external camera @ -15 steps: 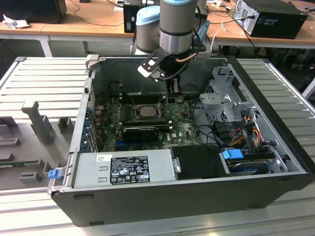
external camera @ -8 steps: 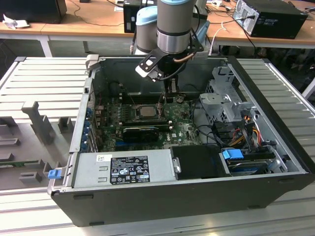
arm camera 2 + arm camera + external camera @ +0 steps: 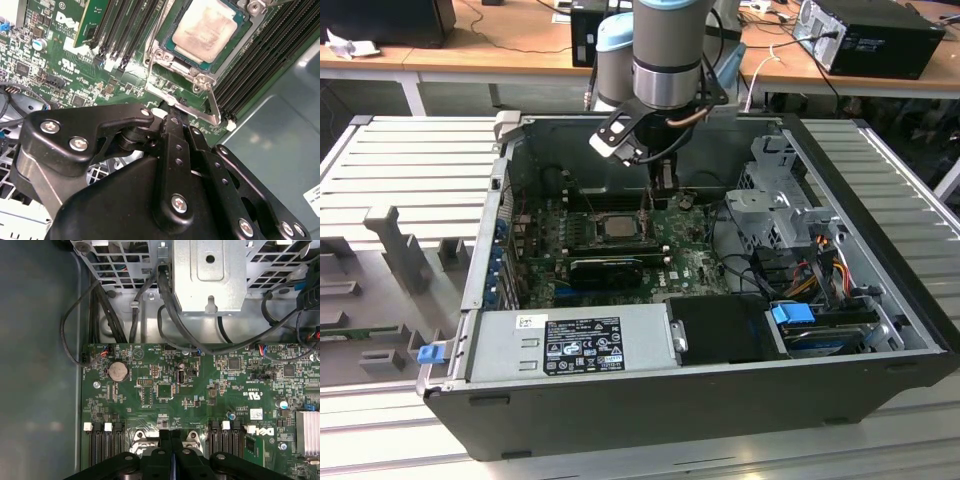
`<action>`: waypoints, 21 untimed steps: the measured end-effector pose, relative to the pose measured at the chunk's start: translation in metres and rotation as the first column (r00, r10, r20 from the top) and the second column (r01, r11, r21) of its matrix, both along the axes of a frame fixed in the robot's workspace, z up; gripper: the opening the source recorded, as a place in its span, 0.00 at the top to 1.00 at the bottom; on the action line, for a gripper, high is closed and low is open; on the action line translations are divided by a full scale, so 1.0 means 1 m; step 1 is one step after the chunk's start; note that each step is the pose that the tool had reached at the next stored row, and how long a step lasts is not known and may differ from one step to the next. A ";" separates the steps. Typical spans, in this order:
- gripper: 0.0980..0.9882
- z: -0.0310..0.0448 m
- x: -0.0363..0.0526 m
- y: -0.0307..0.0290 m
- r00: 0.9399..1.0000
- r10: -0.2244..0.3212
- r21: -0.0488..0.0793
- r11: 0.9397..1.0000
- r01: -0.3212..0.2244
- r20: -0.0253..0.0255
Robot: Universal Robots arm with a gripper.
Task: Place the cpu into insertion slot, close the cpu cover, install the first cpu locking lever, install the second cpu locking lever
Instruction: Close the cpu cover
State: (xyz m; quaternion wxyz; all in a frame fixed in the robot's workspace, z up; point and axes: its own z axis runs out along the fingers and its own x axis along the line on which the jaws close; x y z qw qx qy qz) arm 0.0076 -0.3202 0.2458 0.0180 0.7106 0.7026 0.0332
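**A:** Where was the cpu [image 3: 204, 29]?

**B:** In the exterior view it lay near the centre of the frame, flat in the insertion slot [image 3: 167, 45] with its pale face up. In the second wrist view the cpu cover [image 3: 160, 57] stood open at the socket's side, and the chip lay uncovered.

**A:** And the pincer [image 3: 663, 190]?

**B:** It hung below the arm at the upper centre of the exterior frame. Its tips were low over the green motherboard [image 3: 695, 265], just beside the socket on the exterior view's right. In the first wrist view its fingers [image 3: 164, 440] stood pressed together. Whether anything thin sat between them, I could not tell. The silvery frame of the raised cover stood by the tips.

**A:** What could have gone wrong from there?

**B:** My guess was a slip. A locking lever is a thin, springy rod, and a push landing off its line could let it snap back, leaving the cover loose over the chip. The tips also sat close to the long black memory slots [image 3: 260, 60] and small board parts. Pressing too deep or drifting sideways could have scraped them or loaded the socket unevenly.
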 end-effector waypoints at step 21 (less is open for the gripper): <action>0.99 -0.0146 -0.0335 -0.0001 1.000 0.000 0.000 1.000 0.000 -0.011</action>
